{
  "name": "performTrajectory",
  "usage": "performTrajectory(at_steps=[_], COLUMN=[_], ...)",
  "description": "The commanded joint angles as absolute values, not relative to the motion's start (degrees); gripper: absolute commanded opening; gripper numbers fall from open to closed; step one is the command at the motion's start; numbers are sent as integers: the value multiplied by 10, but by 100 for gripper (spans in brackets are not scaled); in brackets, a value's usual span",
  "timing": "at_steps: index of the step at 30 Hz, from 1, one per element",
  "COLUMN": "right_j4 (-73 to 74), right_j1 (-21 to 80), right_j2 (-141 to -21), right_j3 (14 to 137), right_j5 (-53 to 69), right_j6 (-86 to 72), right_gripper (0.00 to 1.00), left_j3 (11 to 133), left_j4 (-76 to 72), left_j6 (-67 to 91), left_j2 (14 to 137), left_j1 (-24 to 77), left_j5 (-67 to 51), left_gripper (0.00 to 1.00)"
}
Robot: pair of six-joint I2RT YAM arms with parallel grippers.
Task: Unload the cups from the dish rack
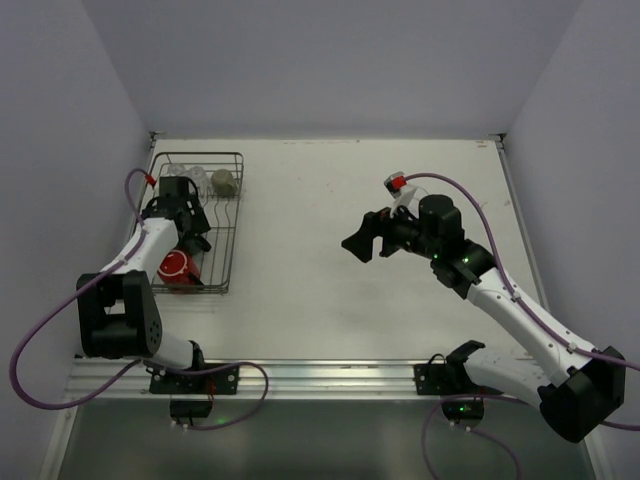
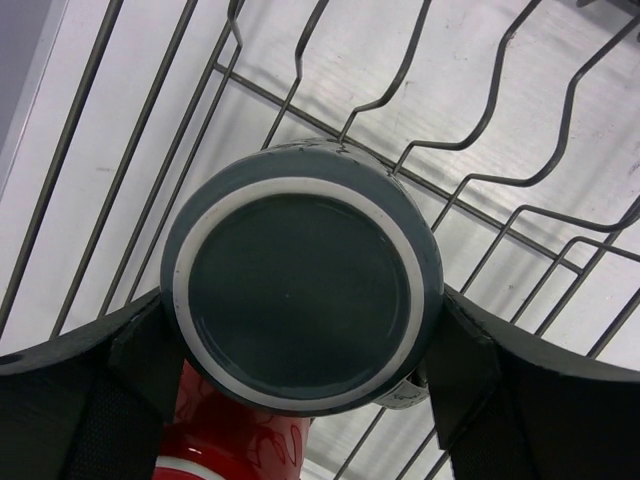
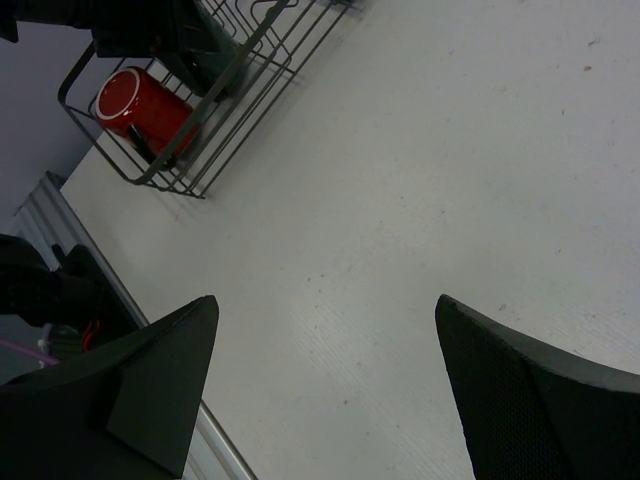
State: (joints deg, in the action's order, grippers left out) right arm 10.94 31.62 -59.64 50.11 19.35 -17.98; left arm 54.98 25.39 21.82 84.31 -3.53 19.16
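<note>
The dish rack (image 1: 228,240) stands at the table's left, a dark wire frame (image 2: 290,108). My left gripper (image 1: 190,225) reaches down into it. In the left wrist view its two fingers press either side of an upside-down dark green-black mug (image 2: 300,280), the left gripper (image 2: 300,335) shut on it. A red mug (image 2: 235,440) lies just below it, at the rack's near end (image 1: 176,266). Clear tumblers (image 1: 190,176) and a greyish-tan cup (image 1: 223,181) sit at the rack's far end. My right gripper (image 1: 368,240) hangs open and empty over the table's middle (image 3: 325,300).
Grey walls close in the table on the left, back and right. An aluminium rail (image 1: 320,375) runs along the near edge by the arm bases. In the right wrist view the red mug (image 3: 140,110) and the rack's corner (image 3: 250,100) lie far off.
</note>
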Motion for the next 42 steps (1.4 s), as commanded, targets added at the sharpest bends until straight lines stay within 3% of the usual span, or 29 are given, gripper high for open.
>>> performTrajectory(at_steps=[1, 3, 4, 7, 10, 21, 27, 34, 42], right_j4=[82, 83, 83, 81, 68, 11, -30, -111, -223], right_j1=[320, 321, 322, 322, 322, 323, 323, 323, 323], right_j2=[-596, -595, -592, -588, -584, -584, -587, -583, -581], right_j3=[506, 505, 505, 504, 500, 485, 468, 439, 402], right_j5=[208, 207, 207, 207, 218, 236, 241, 251, 277], right_j6=[-178, -178, -177, -179, -190, -233, -268, -349, -441], right_gripper=[92, 92, 92, 92, 92, 91, 91, 91, 89], left_j3=[567, 563, 562, 558, 557, 557, 559, 552, 494], left_j4=[206, 200, 199, 199, 199, 202, 212, 207, 92], left_j6=[207, 206, 206, 208, 207, 228, 242, 290, 401], left_j2=[831, 825, 822, 797, 754, 602, 539, 462, 423], left_j1=[-38, -38, -38, -37, -36, -37, -37, -36, -35], left_j5=[208, 209, 209, 199, 182, 88, 45, -112, -300], left_gripper=[78, 64, 51, 33, 25, 10, 8, 8, 7])
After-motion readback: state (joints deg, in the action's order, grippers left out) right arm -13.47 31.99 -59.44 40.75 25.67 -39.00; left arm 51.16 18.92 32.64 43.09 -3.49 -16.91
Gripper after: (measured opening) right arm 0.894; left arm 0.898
